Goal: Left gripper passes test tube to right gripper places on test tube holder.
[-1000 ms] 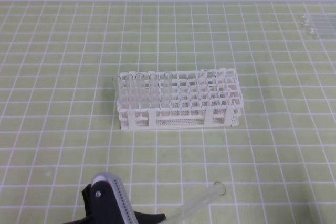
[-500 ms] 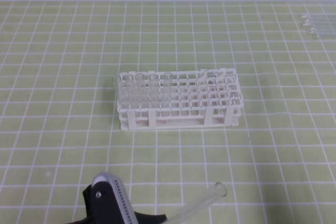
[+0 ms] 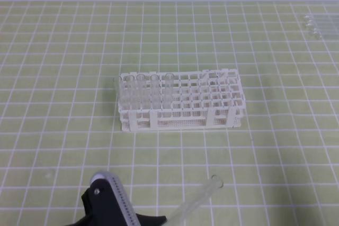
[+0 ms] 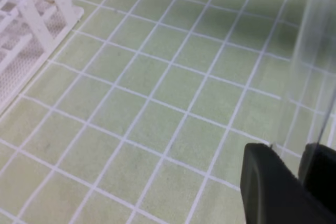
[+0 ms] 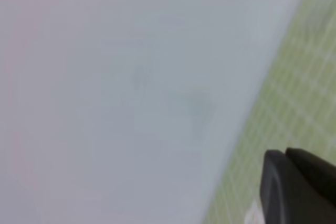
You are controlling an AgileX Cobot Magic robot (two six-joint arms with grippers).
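Note:
The test tube (image 3: 198, 200) slants up to the right from my left gripper (image 3: 161, 219) at the bottom edge of the exterior high view, its flared rim uppermost. In the left wrist view the same test tube (image 4: 310, 77) is a blurred clear streak rising from between the black fingers (image 4: 268, 182); the left gripper (image 4: 302, 153) is shut on it. The white test tube holder (image 3: 180, 101) stands mid-table, and one corner of the test tube holder (image 4: 31, 19) shows top left. My right gripper (image 5: 286, 156) is shut, empty, facing a pale wall, and out of the exterior high view.
Several clear tubes (image 3: 145, 91) stand upright in the rack's left columns. A few spare tubes (image 3: 318, 25) lie at the far right back of the green gridded mat (image 3: 63, 141).
The held tube's rim has shifted a little up and to the left. The left gripper has barely moved.

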